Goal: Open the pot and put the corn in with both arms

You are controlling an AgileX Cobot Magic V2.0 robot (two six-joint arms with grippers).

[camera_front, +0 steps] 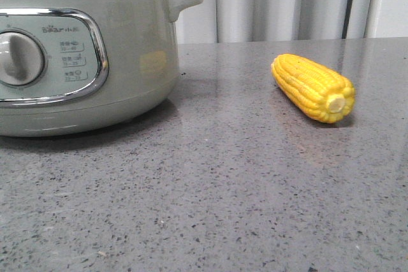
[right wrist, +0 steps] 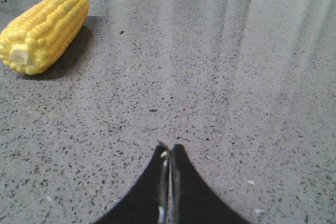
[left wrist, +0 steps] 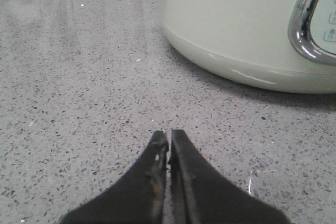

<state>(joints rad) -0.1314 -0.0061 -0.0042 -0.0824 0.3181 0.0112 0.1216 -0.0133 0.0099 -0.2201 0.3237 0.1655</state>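
Grey speckled countertop (camera_front: 223, 189) carried the lidded pot (camera_front: 127, 49) and, well apart, the corn (camera_front: 313, 87); left gripper (left wrist: 169, 135) and right gripper (right wrist: 169, 148) were both pressed closed, holding nothing.

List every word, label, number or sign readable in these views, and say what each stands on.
"Bear", followed by small characters too blurred to read: on the control panel of the large pale grey-green electric pot, above the round dial.
Three small boxed labels right of the dial: too small to read.
The bright yellow corn cob and speckled grey table: no text.
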